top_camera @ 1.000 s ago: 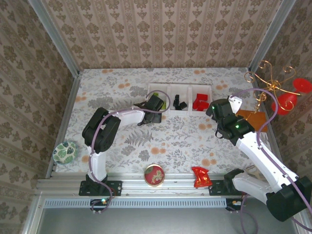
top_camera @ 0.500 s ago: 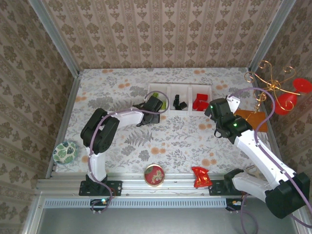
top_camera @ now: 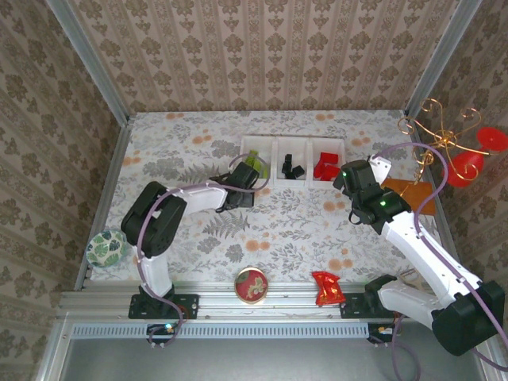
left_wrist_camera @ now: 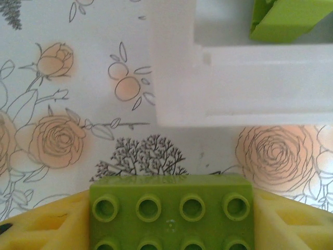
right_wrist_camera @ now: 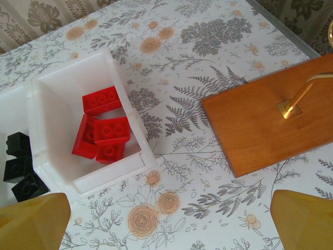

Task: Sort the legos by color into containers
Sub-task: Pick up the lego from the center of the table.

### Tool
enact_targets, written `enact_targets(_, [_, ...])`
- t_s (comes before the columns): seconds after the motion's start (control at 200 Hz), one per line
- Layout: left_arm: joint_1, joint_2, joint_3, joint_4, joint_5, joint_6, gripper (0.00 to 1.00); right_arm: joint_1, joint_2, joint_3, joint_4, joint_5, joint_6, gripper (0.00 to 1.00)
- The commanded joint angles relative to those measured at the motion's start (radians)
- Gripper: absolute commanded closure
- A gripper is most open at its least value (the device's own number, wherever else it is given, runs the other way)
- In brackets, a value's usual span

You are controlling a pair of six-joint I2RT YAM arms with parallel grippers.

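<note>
We see the left pincer (left_wrist_camera: pixel 171 232) closed partway on a lime-green brick (left_wrist_camera: pixel 171 208), its yellow fingers (left_wrist_camera: pixel 47 226) pressed against the brick's two ends, near a corner of the white tray (left_wrist_camera: pixel 177 67), whose left compartment holds another green brick (left_wrist_camera: pixel 286 18). The right pincer (right_wrist_camera: pixel 169 224) stands wide open and grips nothing, hanging over the flowered table (right_wrist_camera: pixel 182 172) just beside the tray's right compartment. In that compartment we see red bricks (right_wrist_camera: pixel 106 130), black bricks (right_wrist_camera: pixel 21 166) lie in the middle one, and an orange board (right_wrist_camera: pixel 270 112) lies on the pincer's other side.
</note>
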Motion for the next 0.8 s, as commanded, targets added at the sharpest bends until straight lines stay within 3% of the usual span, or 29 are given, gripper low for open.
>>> enact_targets(0.0, [0.008, -0.058, -0.036, -0.027, -0.009, -0.014, 0.52, -0.005, -0.006, 0.023, 0.005, 0.014, 0.027, 0.0])
enact_targets(0.465, [-0.003, -0.267, -0.083, -0.027, -0.024, 0.1, 0.52, -0.005, -0.008, 0.015, -0.002, 0.013, 0.043, 0.0])
enact_targets(0.795, [-0.003, -0.236, 0.048, 0.012, 0.028, 0.239, 0.52, -0.004, -0.023, 0.013, -0.017, 0.013, 0.049, 0.0])
